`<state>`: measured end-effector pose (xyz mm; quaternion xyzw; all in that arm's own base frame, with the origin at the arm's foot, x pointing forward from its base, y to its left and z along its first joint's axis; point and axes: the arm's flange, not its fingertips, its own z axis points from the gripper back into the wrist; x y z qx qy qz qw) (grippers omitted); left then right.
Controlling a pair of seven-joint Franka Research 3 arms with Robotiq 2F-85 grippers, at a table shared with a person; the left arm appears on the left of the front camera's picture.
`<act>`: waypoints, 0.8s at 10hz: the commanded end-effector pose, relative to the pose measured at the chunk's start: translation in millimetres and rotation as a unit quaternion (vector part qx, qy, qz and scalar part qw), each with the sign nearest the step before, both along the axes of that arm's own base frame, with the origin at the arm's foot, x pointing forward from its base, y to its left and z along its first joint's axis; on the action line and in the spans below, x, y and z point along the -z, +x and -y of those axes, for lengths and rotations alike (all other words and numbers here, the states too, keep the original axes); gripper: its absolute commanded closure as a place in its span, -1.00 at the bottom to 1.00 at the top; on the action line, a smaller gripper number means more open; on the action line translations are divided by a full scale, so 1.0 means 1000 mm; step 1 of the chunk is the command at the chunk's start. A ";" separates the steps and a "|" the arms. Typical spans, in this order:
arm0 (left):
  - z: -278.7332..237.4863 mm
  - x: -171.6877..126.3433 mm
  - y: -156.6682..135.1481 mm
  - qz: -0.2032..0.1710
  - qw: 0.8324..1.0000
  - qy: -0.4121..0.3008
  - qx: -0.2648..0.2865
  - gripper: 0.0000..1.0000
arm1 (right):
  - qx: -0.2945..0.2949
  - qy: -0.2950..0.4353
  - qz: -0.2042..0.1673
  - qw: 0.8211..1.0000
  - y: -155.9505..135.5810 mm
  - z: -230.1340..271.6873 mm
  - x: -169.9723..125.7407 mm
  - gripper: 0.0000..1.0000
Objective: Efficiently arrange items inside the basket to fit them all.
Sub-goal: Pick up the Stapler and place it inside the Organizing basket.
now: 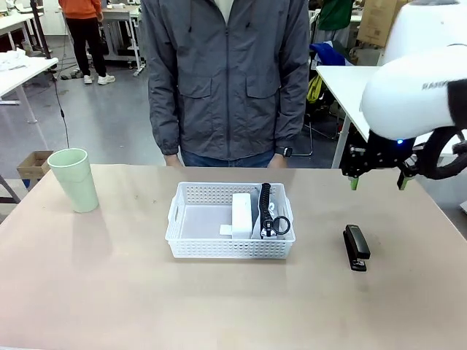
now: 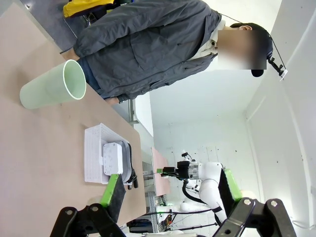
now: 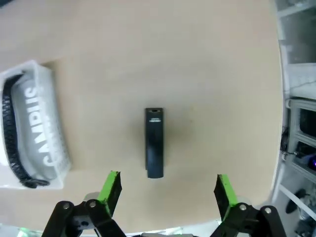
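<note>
Surface [image 1: 109, 292], tan, is shared w/ a person [image 1: 226, 80] in a grey jacket, who is stood just behind the basket [image 1: 191, 248] at the far edge. The white right arm [image 1: 416, 87] is seen up and to the right of the basket. The basket itself, white w/ lattice sides, is set approx. mid-surface.

The right claw [image 1: 377, 182] is held in the air to the right of the basket, jaws spread wide, nothing gripped. In the right wrist view the stapler [image 3: 154, 143] is seen below it, lined up between the green pads [image 3: 112, 190] and untouched. The left claw [image 2: 170, 190] is likewise spread fully w/ nothing held. The basket is seen beyond one of its fingers [image 2: 111, 190]; the claw is held high above the surface.

The pale green cup [image 1: 74, 179] is stood upright, mouth up, well to the left of the basket and outside it. The grey "CAMPUS" pouch [image 3: 44, 123] is stood on edge inside the basket along its right wall, w/ the black strap [image 1: 265, 204] draped over its top. The small white box [image 1: 241, 211] is stood inside the basket too, just left of the pouch; bare floor is shown in the basket's left part. The black stapler is laid flat on the surface to the right of the basket, apart from it.
</note>
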<state>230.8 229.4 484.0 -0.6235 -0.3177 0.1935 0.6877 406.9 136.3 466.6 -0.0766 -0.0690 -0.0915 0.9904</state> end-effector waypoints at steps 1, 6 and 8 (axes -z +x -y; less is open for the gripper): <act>0.000 -0.002 -0.001 0.015 1.000 -0.004 0.000 -1.00 | 0.030 0.011 -0.026 0.999 0.014 0.000 -0.011 -1.00; 0.000 -0.002 -0.001 0.015 1.000 -0.004 0.000 -1.00 | 0.004 0.004 -0.013 1.000 0.003 -0.002 -0.001 -1.00; 0.000 -0.002 -0.001 0.015 1.000 -0.004 0.000 -1.00 | -0.004 0.035 -0.025 0.999 0.012 0.004 0.041 -1.00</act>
